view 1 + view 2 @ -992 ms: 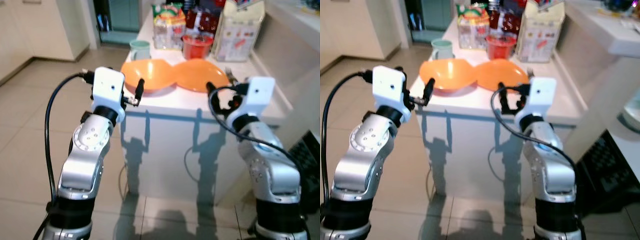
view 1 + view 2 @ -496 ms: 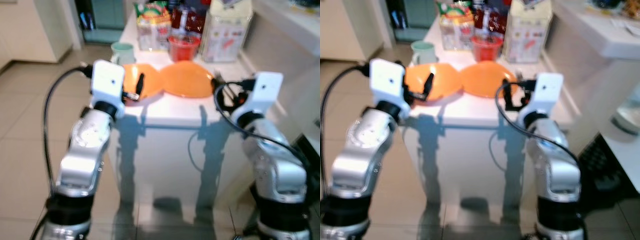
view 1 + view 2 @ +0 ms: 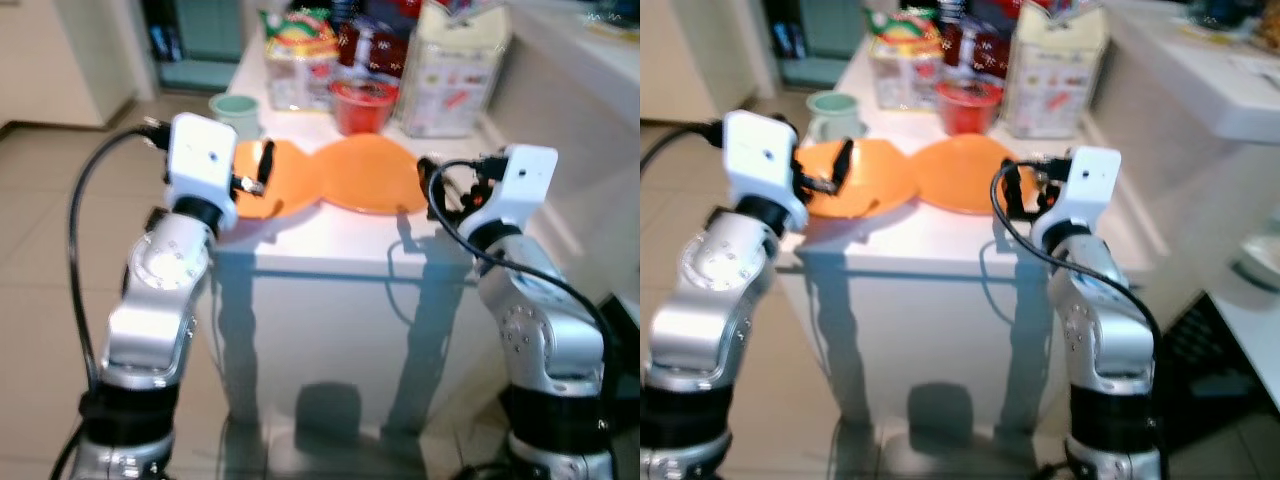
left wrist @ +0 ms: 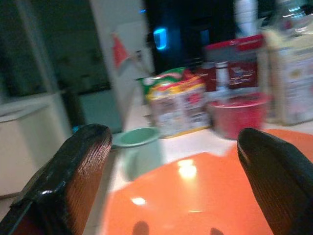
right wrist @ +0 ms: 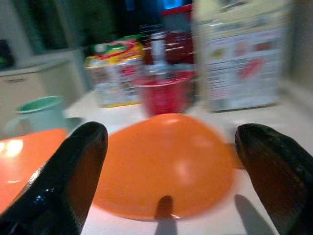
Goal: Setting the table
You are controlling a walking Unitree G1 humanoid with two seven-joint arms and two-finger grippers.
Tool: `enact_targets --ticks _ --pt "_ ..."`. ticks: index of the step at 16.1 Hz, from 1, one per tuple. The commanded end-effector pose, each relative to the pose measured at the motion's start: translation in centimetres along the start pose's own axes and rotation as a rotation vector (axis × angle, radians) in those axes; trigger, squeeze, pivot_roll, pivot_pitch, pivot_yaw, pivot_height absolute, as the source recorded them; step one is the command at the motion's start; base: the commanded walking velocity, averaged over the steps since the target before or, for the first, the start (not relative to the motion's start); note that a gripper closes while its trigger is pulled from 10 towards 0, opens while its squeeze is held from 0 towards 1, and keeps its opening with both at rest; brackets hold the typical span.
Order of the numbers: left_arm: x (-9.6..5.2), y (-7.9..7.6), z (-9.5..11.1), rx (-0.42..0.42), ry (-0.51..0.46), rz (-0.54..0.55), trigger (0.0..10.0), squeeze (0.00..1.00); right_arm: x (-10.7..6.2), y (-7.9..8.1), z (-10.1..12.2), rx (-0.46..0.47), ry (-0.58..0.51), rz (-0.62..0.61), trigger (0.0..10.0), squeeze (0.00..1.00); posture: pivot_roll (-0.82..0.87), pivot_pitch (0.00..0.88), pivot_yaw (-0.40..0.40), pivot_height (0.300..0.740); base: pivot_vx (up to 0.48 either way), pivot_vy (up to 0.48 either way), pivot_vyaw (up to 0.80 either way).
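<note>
Two orange plates lie side by side on the front of a white table [image 3: 330, 240]: the left plate [image 3: 285, 185] and the right plate [image 3: 372, 185]. A pale green mug [image 3: 234, 108] stands behind the left plate. My left gripper [image 3: 258, 172] hovers open over the near left rim of the left plate [image 4: 195, 196], with nothing between its fingers [image 4: 78, 171]. My right gripper [image 3: 445, 185] is open just off the right plate's [image 5: 166, 166] right edge, and is also empty.
At the back of the table stand a red bowl [image 3: 362, 103], a packet of snacks [image 3: 297, 55], red packs and a tall white carton [image 3: 452, 65]. A white counter [image 3: 1200, 80] rises on the right. Tiled floor [image 3: 40, 250] lies to the left.
The camera has come closer to the table and the picture has shifted. Both grippers are now nearer the plates, the left one over the left plate's rim. Both stay open.
</note>
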State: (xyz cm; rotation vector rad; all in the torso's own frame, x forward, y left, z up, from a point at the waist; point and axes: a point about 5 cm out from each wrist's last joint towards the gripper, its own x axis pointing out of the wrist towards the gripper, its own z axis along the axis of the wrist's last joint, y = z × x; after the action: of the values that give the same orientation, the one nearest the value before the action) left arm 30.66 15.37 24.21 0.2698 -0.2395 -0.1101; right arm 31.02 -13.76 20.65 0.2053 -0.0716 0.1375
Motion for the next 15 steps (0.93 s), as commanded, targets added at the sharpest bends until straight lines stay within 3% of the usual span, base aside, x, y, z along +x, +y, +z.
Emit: enact_targets --ticks 1,7,11,12,13,15 --pt "0.3 -0.1 0.1 -0.005 0.016 -0.013 10.0 0.00 -0.1 0.3 0.6 -0.003 -0.024 0.014 10.0 0.00 0.06 0.000 -0.055 0.740 0.000 0.000 0.00" --pt "0.6 -1.3 0.5 -0.028 0.000 -0.069 10.0 0.00 -0.4 0.0 1.3 0.030 -0.051 0.001 10.0 0.00 0.02 0.000 -0.024 0.740 0.000 0.000 0.00" --pt "0.5 -1.3 -0.4 0.025 0.042 -0.116 10.0 0.00 -0.4 -0.4 0.5 0.086 -0.005 -0.026 10.0 0.00 0.02 0.000 -0.005 0.740 0.000 0.000 0.00" --pt "0.7 -0.8 -0.4 0.025 0.040 -0.110 10.0 0.00 -0.4 -0.2 0.6 0.121 -0.016 -0.009 10.0 0.26 0.02 0.000 -0.001 0.740 0.000 0.000 0.00" --pt "0.8 -0.5 -0.3 0.021 0.039 -0.098 10.0 0.00 -0.5 -0.1 0.6 0.128 -0.019 0.001 10.0 1.00 0.02 0.000 -0.001 0.740 0.000 0.000 0.00" --pt "0.9 -0.3 0.0 0.022 0.026 -0.095 10.0 0.00 -0.6 0.3 1.0 0.141 -0.030 0.055 10.0 1.00 0.02 0.000 -0.009 0.740 0.000 0.000 0.00"
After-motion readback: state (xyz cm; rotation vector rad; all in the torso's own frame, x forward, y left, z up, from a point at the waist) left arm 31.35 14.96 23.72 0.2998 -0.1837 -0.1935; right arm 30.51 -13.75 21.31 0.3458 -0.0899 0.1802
